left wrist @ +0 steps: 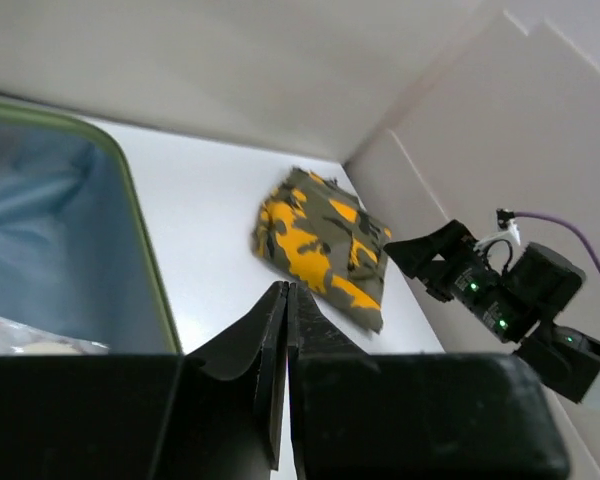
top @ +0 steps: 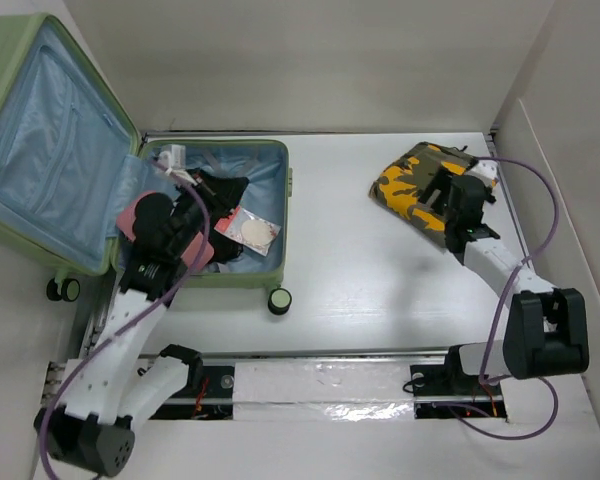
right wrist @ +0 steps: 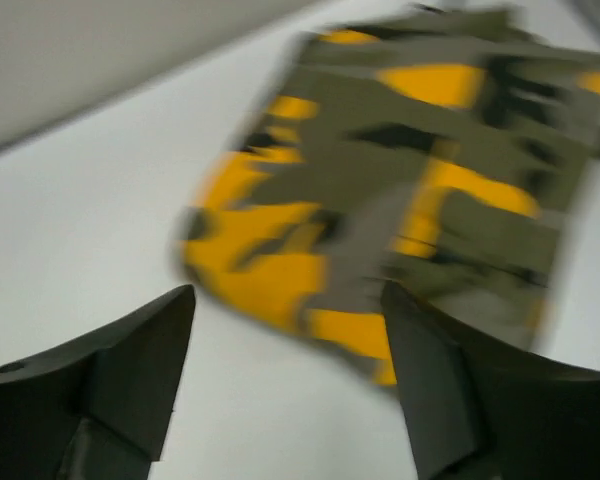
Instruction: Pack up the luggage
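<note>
**A:** Where do the 2 grippers stand?

**B:** The right gripper (right wrist: 288, 300) has its jaws spread wide and carries nothing. It hangs just over the camouflage bag (right wrist: 400, 170). That wrist view is blurred, so I cannot tell whether a finger touches the fabric. The left gripper (left wrist: 285, 295) is pressed together, finger against finger, with nothing between. In the top view it sits over the open base of the luggage (top: 40, 150).

**A:** And the luggage itself?

**B:** It is on the left side of the table (top: 360, 270) and lies open. The lid leans back at the far left with its blue lining showing. The base lies flat, its wheels toward the near edge.

**A:** What is already inside?

**B:** A pink pouch (top: 132, 215) lies at the left of the base, partly hidden under the left arm. Some black items (top: 220, 190) lie in the middle. A clear packet (top: 252, 230) with a pale round thing in it lies toward the right wall. Several things look packed.

**A:** What is left?

**B:** The camouflage bag lies on the right side of the table, well apart from the luggage. It is the only loose item I can see, so I judge it must go across into the base. After that the lid has to come down. I would call the task well along but not finished, with 2 steps open.
</note>
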Controlling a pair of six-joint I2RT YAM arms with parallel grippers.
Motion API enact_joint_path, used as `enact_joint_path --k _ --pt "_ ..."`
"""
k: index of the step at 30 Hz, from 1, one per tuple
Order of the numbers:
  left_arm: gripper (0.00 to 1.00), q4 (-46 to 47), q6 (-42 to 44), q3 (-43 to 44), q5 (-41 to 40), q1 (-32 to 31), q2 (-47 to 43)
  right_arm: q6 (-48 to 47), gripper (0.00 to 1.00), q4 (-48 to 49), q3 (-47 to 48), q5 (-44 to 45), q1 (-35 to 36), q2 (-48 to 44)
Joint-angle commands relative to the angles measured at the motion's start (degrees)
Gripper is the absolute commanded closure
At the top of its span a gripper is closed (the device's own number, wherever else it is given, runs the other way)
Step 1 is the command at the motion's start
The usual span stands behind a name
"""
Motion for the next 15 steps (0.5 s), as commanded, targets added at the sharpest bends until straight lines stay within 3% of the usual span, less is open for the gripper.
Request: enact_joint_path --k 1,4,6,7,10,12,13,15 --pt "1.00 13.55 -5.45 -2.02 8.97 -0.12 8.98 1.00 0.09 -0.36 -1.07 5.12 -7.35 1.49" --pt "1.00 14.21 -5.91 0.15 6.71 -3.97 16.64 2.92 0.05 -6.34 3.58 2.60 -12.39 9.30" --pt "1.00 12.19 -2.05 3.32 -2.76 -9.49 20.52 4.25 0.04 -8.10 5.61 -1.53 -17.40 12.75" --pt "1.00 10.26 -0.73 7.77 -5.23 -15.18 25.24 4.86 0.04 -7.50 6.06 -5.38 -18.54 14.16" --pt "0.97 6.57 1.66 17.27 -10.70 -22.42 36.13 5.31 0.07 -6.27 7.90 -12.41 -19.96 19.17" --pt "0.81 7.25 1.57 19.15 -11.58 -24.72 39.69 5.48 0.13 -8.18 10.79 -15.43 -20.66 24.00" --pt "0.65 7.60 1.57 20.37 -12.28 -26.82 42.14 5.83 0.21 -7.33 10.72 -20.05 -21.53 25.23" --pt "0.48 6.38 2.27 22.31 -15.27 -28.50 44.44 6.97 0.33 -2.61 7.93 -23.95 -22.33 26.99"
